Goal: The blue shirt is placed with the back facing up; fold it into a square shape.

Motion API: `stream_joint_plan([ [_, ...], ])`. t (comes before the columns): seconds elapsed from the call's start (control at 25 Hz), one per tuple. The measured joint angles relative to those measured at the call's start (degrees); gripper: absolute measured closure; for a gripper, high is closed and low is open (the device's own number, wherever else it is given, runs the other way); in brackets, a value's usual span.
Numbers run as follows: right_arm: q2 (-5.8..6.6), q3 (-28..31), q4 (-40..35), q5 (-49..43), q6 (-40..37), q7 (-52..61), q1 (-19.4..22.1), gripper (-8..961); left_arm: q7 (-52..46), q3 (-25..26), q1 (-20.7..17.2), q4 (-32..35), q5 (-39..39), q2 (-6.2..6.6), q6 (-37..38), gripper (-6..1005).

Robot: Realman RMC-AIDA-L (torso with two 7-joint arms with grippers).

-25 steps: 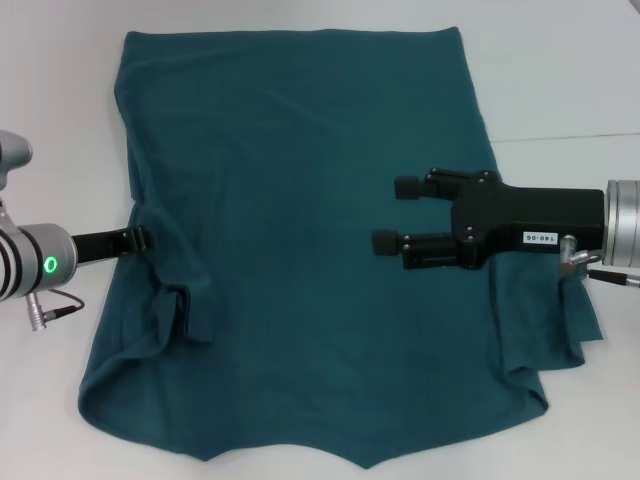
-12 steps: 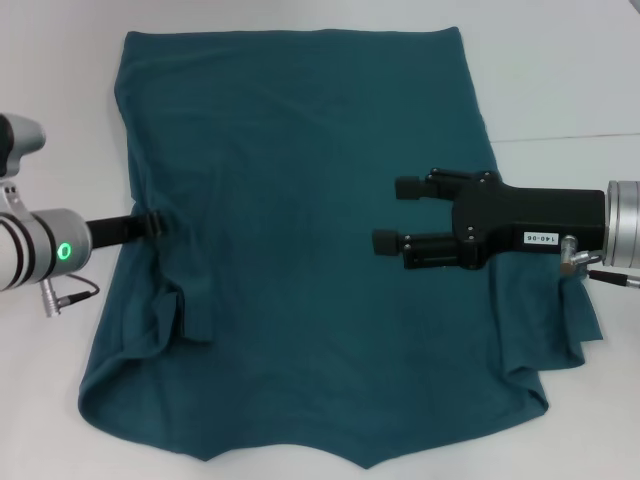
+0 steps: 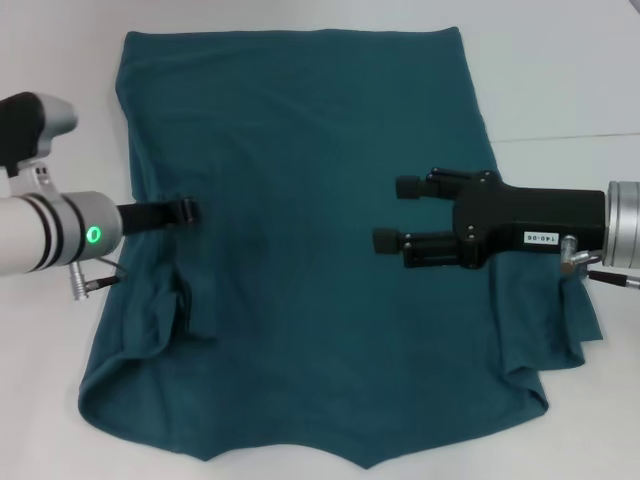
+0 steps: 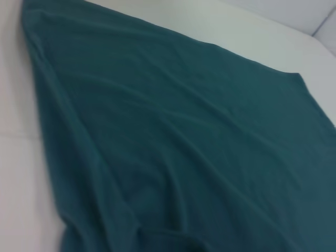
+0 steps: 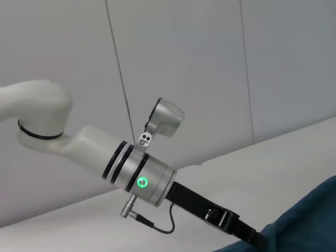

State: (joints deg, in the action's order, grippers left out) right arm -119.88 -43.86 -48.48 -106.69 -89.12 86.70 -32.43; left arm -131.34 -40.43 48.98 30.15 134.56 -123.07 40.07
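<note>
The blue shirt (image 3: 300, 150) lies spread flat on the white table, plain side up, with its hem at the far edge. Its left sleeve (image 3: 185, 310) is tucked inward, and its right sleeve (image 3: 570, 320) sticks out under my right arm. My left gripper (image 3: 185, 212) reaches in low over the shirt's left side, seen edge-on. My right gripper (image 3: 398, 214) hovers over the shirt's right half, open, with nothing between its fingers. The left wrist view shows the shirt (image 4: 184, 131) close up and some bare table. The right wrist view shows the left gripper (image 5: 239, 228) meeting the shirt (image 5: 310, 220).
The white table (image 3: 560, 80) shows bare beyond the shirt on both sides and at the far edge. A seam in the tabletop (image 3: 570, 136) runs off to the right. A grey wall (image 5: 210, 79) stands behind the left arm.
My left gripper has moved rightward and slightly farther away, from the shirt's left edge in over the fabric. The right arm and the shirt's outline have stayed put.
</note>
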Motion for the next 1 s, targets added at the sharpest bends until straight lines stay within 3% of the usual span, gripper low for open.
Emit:
stream_joint_plan([
  [0.16, 0.01, 0.0, 0.0, 0.0, -0.1, -0.2, 0.0, 14, 0.0, 0.0, 1.2, 0.0, -0.1, -0.11, 2.3, 874],
  [0.4, -0.05, -0.2, 0.0, 0.1, 0.1, -0.3, 0.1, 14, 0.0, 0.0, 2.5, 0.0, -2.1, -0.55, 3.4, 689],
  [0.64, -0.08, 0.0, 0.0, 0.5, -0.1, -0.3, 0.1, 14, 0.0, 0.0, 2.9, -0.2, -2.4, -0.53, 4.0, 441],
  [0.84, 0.04, 0.1, -0.3, 1.0, -0.1, 0.0, 0.2, 14, 0.1, 0.0, 0.9, 1.5, -1.9, 1.52, 10.2, 360],
  [1.0, 0.19, 0.1, -2.7, 1.0, -0.2, 1.9, 0.2, 14, 0.4, 0.3, -4.4, 9.2, -2.8, 3.25, 20.8, 295],
])
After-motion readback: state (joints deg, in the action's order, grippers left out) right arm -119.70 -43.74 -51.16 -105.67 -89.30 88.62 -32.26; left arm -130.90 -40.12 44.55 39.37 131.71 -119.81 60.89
